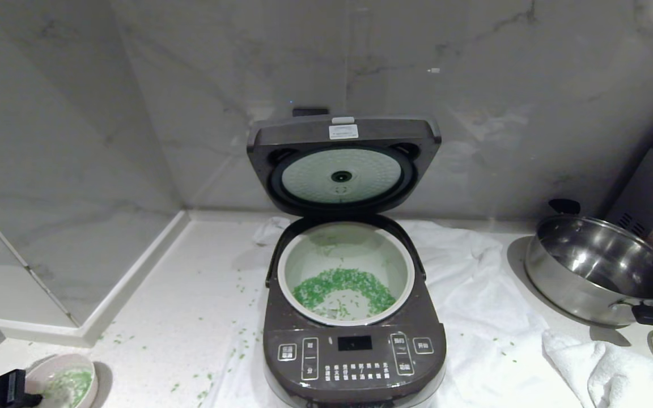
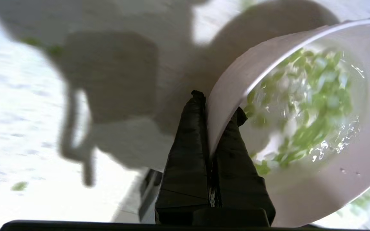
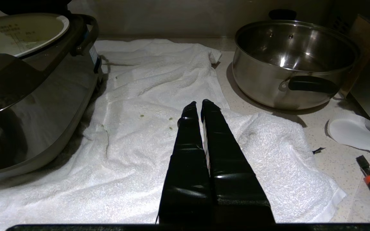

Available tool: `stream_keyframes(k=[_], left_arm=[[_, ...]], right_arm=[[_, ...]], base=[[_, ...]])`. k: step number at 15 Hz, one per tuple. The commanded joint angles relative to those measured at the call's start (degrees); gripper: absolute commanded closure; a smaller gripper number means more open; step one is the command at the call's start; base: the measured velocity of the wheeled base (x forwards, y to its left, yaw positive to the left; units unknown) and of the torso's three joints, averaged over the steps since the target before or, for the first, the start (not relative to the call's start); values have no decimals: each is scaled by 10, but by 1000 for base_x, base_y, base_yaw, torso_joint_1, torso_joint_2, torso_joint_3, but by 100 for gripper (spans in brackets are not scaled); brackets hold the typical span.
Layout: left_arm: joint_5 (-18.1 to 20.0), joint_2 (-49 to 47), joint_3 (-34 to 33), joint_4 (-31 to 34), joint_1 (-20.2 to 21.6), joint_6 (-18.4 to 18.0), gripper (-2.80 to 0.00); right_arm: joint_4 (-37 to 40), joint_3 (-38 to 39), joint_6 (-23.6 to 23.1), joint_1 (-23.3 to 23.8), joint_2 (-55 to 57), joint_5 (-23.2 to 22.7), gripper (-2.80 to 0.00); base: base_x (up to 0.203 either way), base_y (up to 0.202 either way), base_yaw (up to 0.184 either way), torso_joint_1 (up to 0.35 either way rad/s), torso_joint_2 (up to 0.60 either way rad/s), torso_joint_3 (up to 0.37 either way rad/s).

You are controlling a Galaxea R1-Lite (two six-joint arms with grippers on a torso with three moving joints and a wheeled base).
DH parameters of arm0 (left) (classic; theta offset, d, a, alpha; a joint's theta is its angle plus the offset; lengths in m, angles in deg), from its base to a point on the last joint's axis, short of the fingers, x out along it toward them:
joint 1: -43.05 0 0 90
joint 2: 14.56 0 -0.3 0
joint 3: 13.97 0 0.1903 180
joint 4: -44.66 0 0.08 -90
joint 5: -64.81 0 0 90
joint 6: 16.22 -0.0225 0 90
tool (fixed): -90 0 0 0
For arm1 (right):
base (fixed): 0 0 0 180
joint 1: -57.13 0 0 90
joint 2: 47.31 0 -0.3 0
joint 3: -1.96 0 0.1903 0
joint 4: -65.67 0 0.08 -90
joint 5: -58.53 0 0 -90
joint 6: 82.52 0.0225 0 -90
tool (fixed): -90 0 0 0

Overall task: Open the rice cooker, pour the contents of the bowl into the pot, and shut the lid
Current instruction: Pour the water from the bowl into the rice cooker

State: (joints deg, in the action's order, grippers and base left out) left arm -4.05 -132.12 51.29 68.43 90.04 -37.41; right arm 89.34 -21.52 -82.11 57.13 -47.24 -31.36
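Head view, rice cooker (image 1: 355, 340) on white towel (image 1: 474, 317), lid (image 1: 343, 164) up, green grains (image 1: 343, 289) in pot (image 1: 346, 272), left tool (image 2: 215, 106) clamped on bowl (image 2: 300, 128) rim at bench (image 1: 179, 294) corner, right tool (image 3: 198, 109) narrow, empty.

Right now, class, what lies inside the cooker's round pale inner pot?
Inside the round pale whitish-green inner pot, bright green grain-like bits lie in a loose ring on the floor, bare patches between them. The near wall's inner face is hidden behind its own rim.
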Motion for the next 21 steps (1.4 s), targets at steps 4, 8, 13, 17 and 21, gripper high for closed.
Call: stream_keyframes(k=[4, 8, 13, 17, 21], left_arm=[[19, 34, -22, 28, -40, -25, 0], [31, 59, -60, 30, -104, -9, 0], [32, 166, -97, 44, -219, 117, 0], [30, 190, -106, 44, -276, 172, 0], [11, 211, -101, 44, -328, 218, 0]], right_arm=[[0, -1, -1, 0, 1, 0, 0], [1, -1, -1, 0, 3, 0, 0], [3, -1, -1, 0, 6, 0, 0], [3, -1, -1, 0, 5, 0, 0], [3, -1, -1, 0, 5, 0, 0]], base=[[0, 0, 0, 0, 0, 0], [0, 0, 0, 0, 0, 0], [0, 0, 0, 0, 0, 0], [0, 0, 0, 0, 0, 0], [0, 0, 0, 0, 0, 0]])
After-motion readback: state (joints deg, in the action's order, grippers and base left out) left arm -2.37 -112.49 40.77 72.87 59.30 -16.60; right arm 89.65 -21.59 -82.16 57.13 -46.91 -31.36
